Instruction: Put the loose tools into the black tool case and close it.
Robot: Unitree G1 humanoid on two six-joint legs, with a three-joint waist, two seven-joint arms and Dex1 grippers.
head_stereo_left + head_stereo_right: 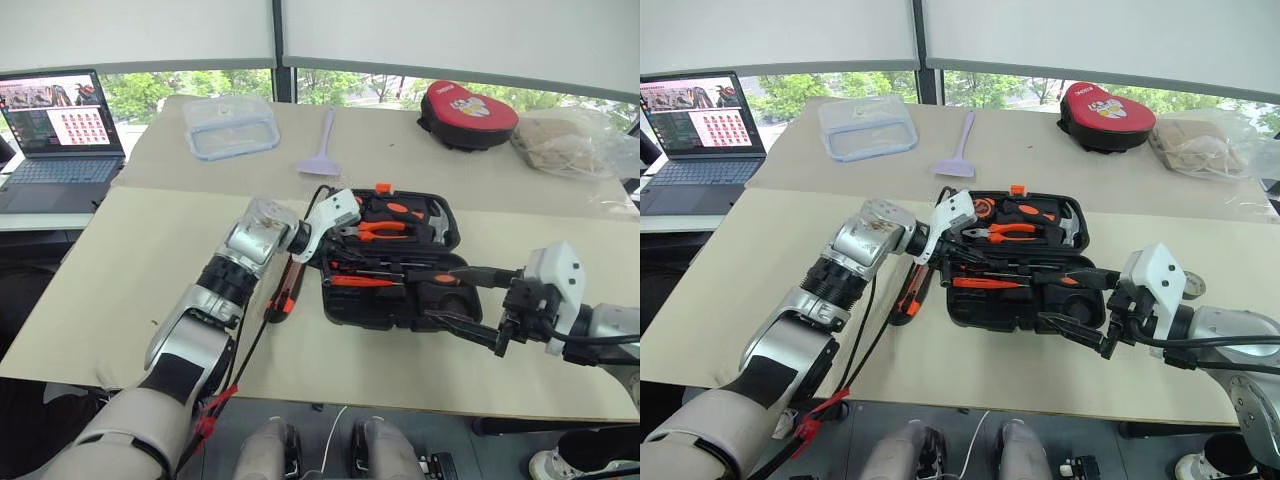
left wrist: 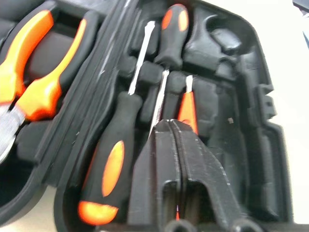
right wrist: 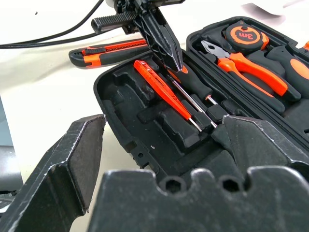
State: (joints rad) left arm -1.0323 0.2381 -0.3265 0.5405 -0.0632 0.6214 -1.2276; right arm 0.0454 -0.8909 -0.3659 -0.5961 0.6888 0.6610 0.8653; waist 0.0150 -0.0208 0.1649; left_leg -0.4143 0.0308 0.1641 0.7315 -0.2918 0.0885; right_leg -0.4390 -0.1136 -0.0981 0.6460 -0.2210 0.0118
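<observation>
The black tool case lies open in the middle of the table. In its near half rest a slim orange screwdriver and two black-and-orange screwdrivers. Its far half holds orange-handled pliers, a hammer and a tape measure. My left gripper hangs shut just above the screwdrivers at the case's left end, with nothing seen between its fingers. An orange-and-black utility knife lies on the table just left of the case. My right gripper stands open at the case's front right corner.
At the back of the table lie a clear lidded box, a lilac scraper, a red-and-black pouch and a crumpled plastic bag. A laptop stands open at the far left. A black cable hangs along my left arm.
</observation>
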